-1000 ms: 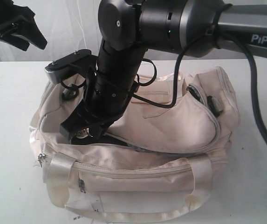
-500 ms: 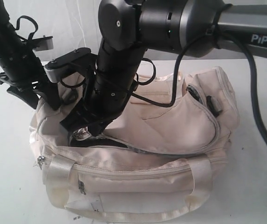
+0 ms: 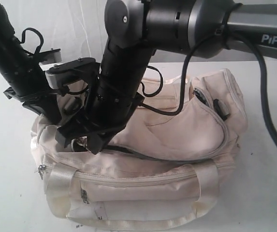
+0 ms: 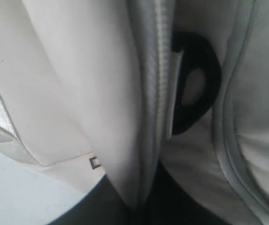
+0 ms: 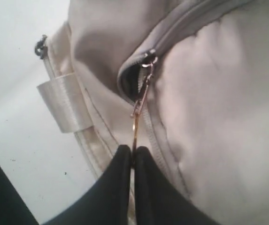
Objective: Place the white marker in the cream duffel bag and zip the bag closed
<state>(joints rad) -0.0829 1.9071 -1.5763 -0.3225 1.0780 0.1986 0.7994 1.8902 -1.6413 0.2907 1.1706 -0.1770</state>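
Lowered since a second ago, the left gripper [image 3: 51, 112] is sitting at the end of the soft cream fabric duffel bag [image 3: 177, 130], its jaws nearly shut on the fabric, while the right gripper [image 5: 134, 157] is pinching the thin gold zipper pull [image 5: 138, 112], a short gap remaining just beyond it, and the slim white marker, unseen, is presumably lying inside.

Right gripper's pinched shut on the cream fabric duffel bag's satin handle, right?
No: the right gripper is pinched shut on the slim metal zipper pull of the cream fabric duffel bag, not its satin handle, which lies untouched alongside. The right wrist view shows it.
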